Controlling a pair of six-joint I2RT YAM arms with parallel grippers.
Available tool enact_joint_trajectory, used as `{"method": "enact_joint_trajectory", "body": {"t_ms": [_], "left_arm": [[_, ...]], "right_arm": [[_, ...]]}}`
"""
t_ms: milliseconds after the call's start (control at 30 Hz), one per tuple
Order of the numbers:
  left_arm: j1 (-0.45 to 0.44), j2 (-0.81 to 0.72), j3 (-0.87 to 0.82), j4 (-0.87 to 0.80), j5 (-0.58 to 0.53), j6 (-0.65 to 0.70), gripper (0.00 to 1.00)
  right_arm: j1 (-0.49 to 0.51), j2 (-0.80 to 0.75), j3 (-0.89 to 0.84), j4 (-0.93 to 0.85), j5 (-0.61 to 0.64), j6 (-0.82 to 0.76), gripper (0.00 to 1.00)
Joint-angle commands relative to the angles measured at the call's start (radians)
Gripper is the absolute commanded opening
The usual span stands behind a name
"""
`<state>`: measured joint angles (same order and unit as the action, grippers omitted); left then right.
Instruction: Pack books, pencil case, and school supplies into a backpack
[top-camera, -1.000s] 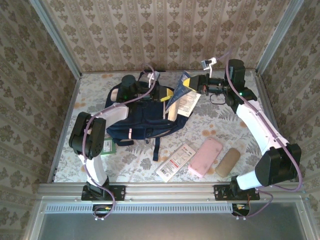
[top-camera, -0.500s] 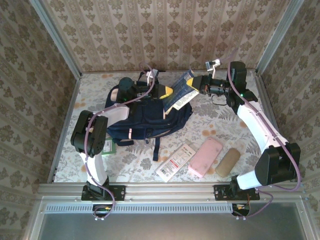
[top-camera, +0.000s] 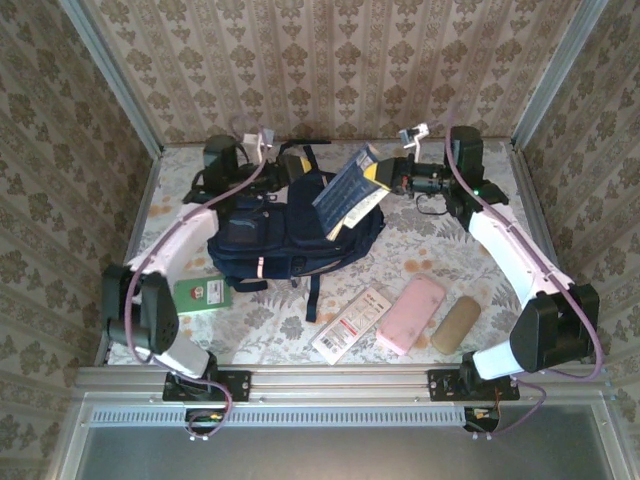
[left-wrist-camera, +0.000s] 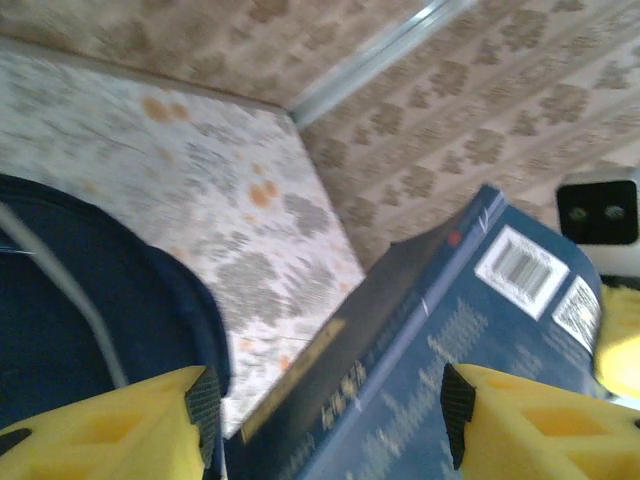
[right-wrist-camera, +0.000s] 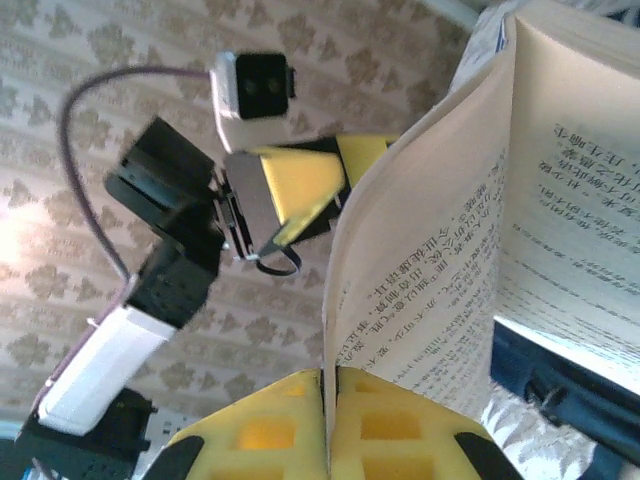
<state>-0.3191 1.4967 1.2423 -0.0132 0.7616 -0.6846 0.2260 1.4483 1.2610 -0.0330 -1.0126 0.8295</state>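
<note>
Top external showed you the backpack (top-camera: 290, 235) lying below both sets of fingers, with the navy book (top-camera: 345, 190) tilted above it. Your right gripper (top-camera: 382, 175) was clamped on the book's edge. Your left gripper (left-wrist-camera: 325, 400) stood wide apart and empty, just beside the book.

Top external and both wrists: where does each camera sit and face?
Top external: above, behind both arms, looking down on the navy blue fabric backpack.
Left wrist: over the backpack, facing the dark navy book; open left gripper.
Right wrist: facing the left gripper; right gripper clamps the book's pages.
Shared: the book.
</note>
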Motion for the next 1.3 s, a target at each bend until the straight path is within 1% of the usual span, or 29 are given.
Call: {"method": "enact_joint_trajectory", "body": {"t_ms": [0, 100, 267, 300, 400, 500, 600, 733, 867, 967, 1033, 1133, 1200, 1267], "left_arm": [[0.002, -0.039, -0.014, -0.349, -0.23, 0.186, 0.65], [0.014, -0.103, -0.143, -0.338, -0.269, 0.135, 0.67], [0.029, -0.243, -0.331, -0.306, -0.32, 0.106, 0.69], [0.034, -0.271, -0.378, -0.279, -0.325, 0.08, 0.69], [0.043, -0.315, -0.508, -0.167, -0.291, -0.003, 0.71], [0.041, -0.323, -0.589, -0.126, -0.269, -0.047, 0.72], [0.041, -0.346, -0.655, -0.091, -0.262, -0.087, 0.72], [0.041, -0.393, -0.718, -0.076, -0.296, -0.106, 0.73], [0.041, -0.379, -0.738, -0.049, -0.31, -0.12, 0.73], [0.041, -0.36, -0.747, -0.005, -0.321, -0.148, 0.73], [0.041, -0.349, -0.767, 0.062, -0.323, -0.183, 0.73], [0.032, -0.313, -0.795, 0.197, -0.316, -0.246, 0.71], [0.019, -0.278, -0.796, 0.255, -0.309, -0.275, 0.68], [-0.005, -0.252, -0.792, 0.306, -0.303, -0.299, 0.6]], "right_arm": [[0.057, 0.037, 0.023, -0.021, -0.092, -0.039, 0.0], [0.113, 0.079, 0.023, -0.043, -0.112, -0.065, 0.0], [0.168, 0.198, 0.025, -0.056, -0.111, -0.078, 0.0], [0.172, 0.239, 0.034, -0.054, -0.107, -0.078, 0.0], [0.169, 0.378, 0.086, -0.072, -0.085, -0.08, 0.0], [0.155, 0.516, 0.154, -0.139, -0.051, -0.098, 0.0], [0.144, 0.591, 0.176, -0.151, -0.036, -0.102, 0.0], [0.129, 0.629, 0.175, -0.179, -0.004, -0.125, 0.0], [0.115, 0.658, 0.171, -0.212, 0.008, -0.154, 0.0], [0.113, 0.662, 0.159, -0.206, 0.005, -0.16, 0.0], [0.113, 0.662, 0.15, -0.198, 0.001, -0.162, 0.0], [0.113, 0.664, 0.14, -0.185, -0.001, -0.16, 0.0], [0.113, 0.664, 0.129, -0.168, -0.005, -0.151, 0.0], [0.114, 0.663, 0.119, -0.148, -0.006, -0.138, 0.0]]}}
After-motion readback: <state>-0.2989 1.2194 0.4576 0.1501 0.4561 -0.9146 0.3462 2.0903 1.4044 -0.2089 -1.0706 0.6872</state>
